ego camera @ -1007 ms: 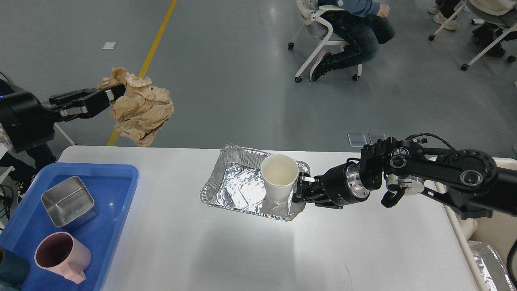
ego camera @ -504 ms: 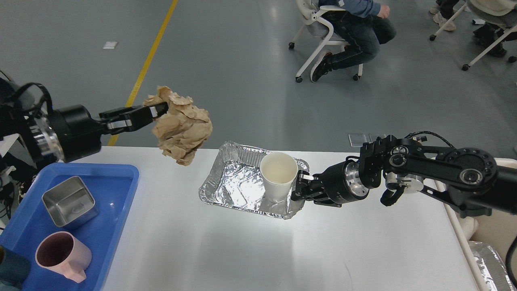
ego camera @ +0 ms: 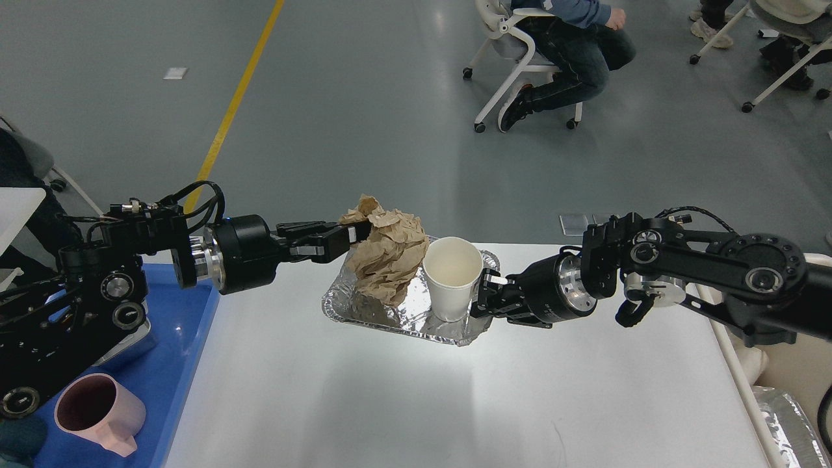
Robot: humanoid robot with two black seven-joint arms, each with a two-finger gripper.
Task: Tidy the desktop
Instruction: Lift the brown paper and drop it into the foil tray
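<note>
A crumpled foil tray [ego camera: 448,328] is held in the air above the white desktop's far middle. A white paper cup [ego camera: 452,279] stands upright in the tray's right half. My left gripper [ego camera: 354,235] is shut on a ball of crumpled brown paper [ego camera: 387,260] and holds it over the tray's left half, right beside the cup. My right gripper [ego camera: 487,297] comes in from the right and is shut on the tray's right rim, just right of the cup.
A blue plastic tray [ego camera: 188,364] at the left edge holds a pink mug [ego camera: 97,413] and a steel container [ego camera: 133,341], mostly hidden by my left arm. A cream bin [ego camera: 790,377] holding foil stands at the right edge. People sit on chairs beyond the table.
My left arm has swung right and down, carrying the brown paper from beyond the table's left corner to over the foil tray. The right gripper has kept the tray almost still.
</note>
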